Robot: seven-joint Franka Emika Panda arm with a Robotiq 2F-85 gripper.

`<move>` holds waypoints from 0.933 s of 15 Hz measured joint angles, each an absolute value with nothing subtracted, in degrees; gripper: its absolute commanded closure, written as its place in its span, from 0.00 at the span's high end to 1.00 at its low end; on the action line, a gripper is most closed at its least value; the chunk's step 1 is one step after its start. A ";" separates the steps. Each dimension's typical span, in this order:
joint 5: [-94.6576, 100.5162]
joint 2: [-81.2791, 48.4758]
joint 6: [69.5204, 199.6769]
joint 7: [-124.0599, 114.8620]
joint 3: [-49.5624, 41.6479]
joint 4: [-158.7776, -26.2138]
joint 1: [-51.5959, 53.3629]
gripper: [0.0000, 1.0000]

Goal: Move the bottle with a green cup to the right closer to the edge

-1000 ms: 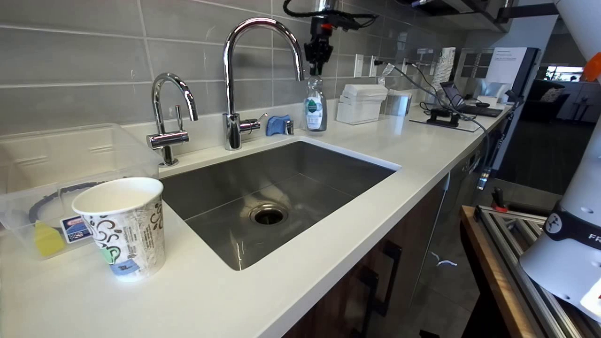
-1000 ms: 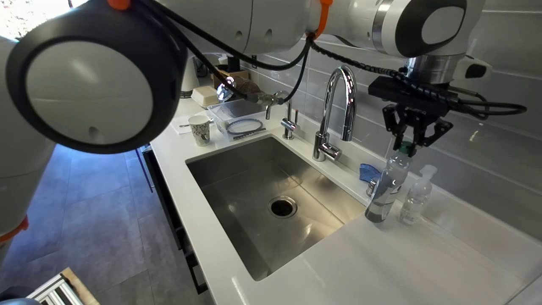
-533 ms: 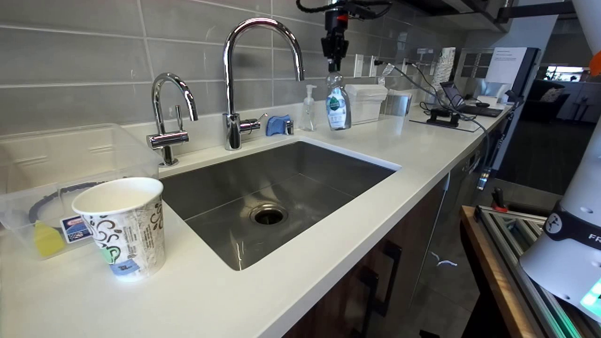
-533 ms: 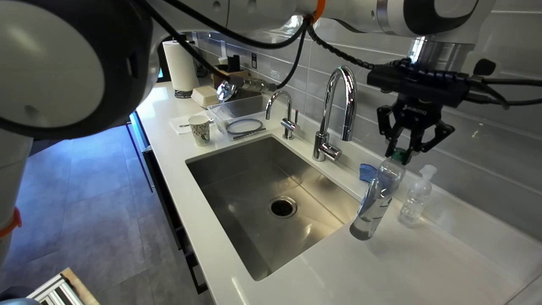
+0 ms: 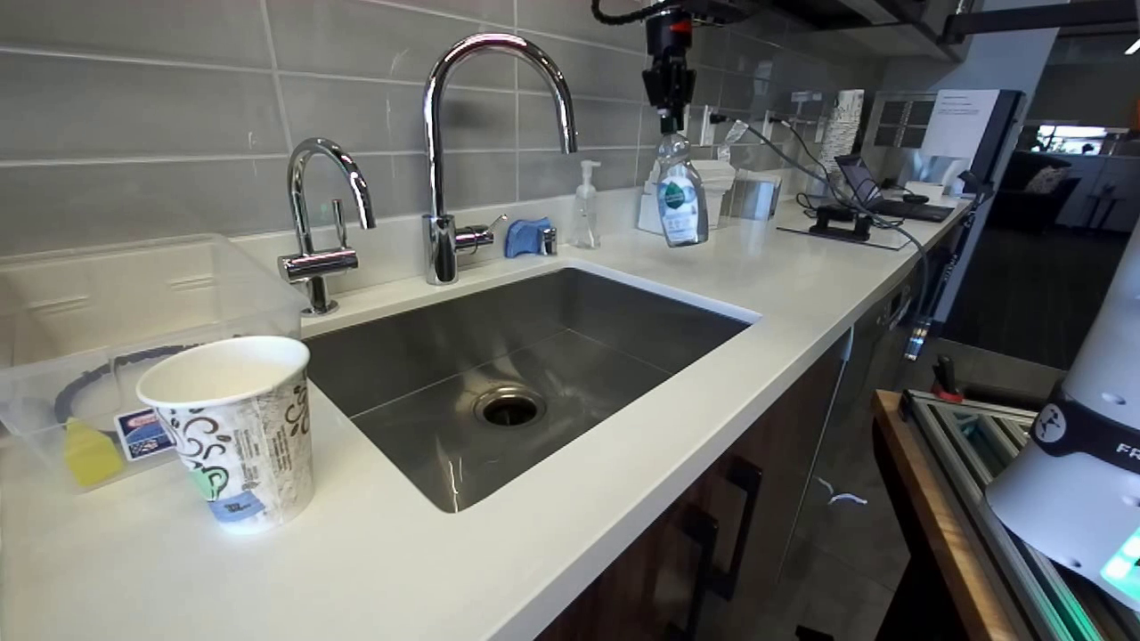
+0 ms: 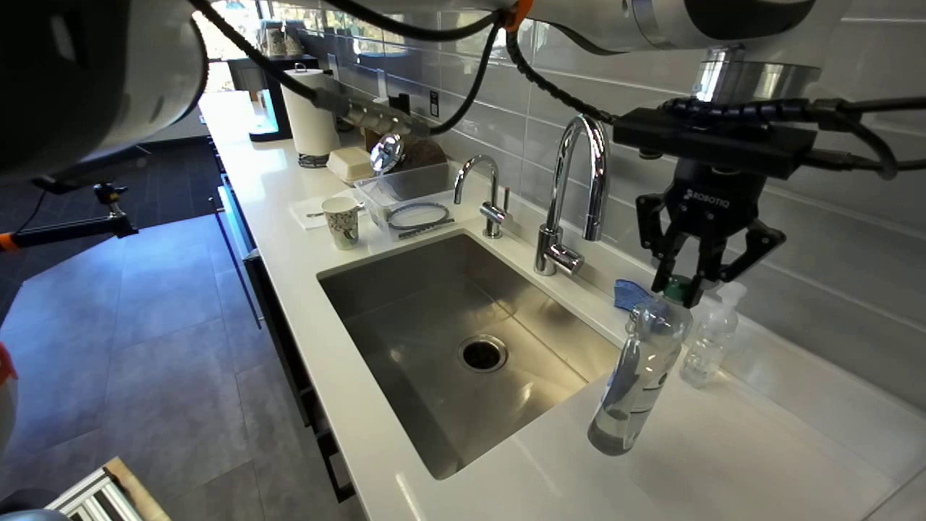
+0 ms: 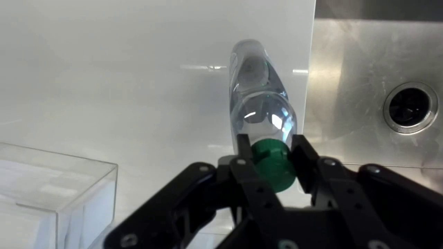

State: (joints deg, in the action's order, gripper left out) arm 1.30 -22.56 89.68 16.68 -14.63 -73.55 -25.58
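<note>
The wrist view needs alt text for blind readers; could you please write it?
A black gripper holds a clear bottle by its green cap, white counter behind it. A metal sink with a drain is at right, a clear box at lower left.

In an exterior view, the sink (image 5: 579,374) lies in the table (image 5: 757,276) between the edge (image 5: 674,481) and the faucet (image 5: 440,249). Left of the sink, the cup (image 5: 245,445) stands before the bin (image 5: 102,303). Right of the faucet come the sponge (image 5: 525,239), the dispenser (image 5: 585,218), then the bottle (image 5: 682,209), before the box (image 5: 648,212). The gripper (image 6: 676,289) is above the bottle, around the cap (image 7: 275,174).
</note>
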 measured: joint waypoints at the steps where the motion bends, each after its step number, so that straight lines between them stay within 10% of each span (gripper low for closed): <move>1: 1.49 -21.49 89.69 15.84 -14.76 -75.11 -25.53 0.09; 4: 1.43 -17.78 91.85 11.78 -14.96 -80.69 -25.45 0.09; 5: 1.37 -16.45 92.58 10.12 -15.13 -82.71 -25.46 0.34; 10: 1.23 -12.03 94.21 6.67 -15.77 -88.89 -25.59 0.34; 11: 1.23 -11.88 94.25 6.58 -15.77 -89.08 -25.58 0.09; 14: 1.24 -11.96 94.27 6.59 -15.89 -89.13 -25.43 0.09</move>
State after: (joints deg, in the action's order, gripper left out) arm 1.24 -11.96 94.27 6.59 -15.89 -89.13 -25.43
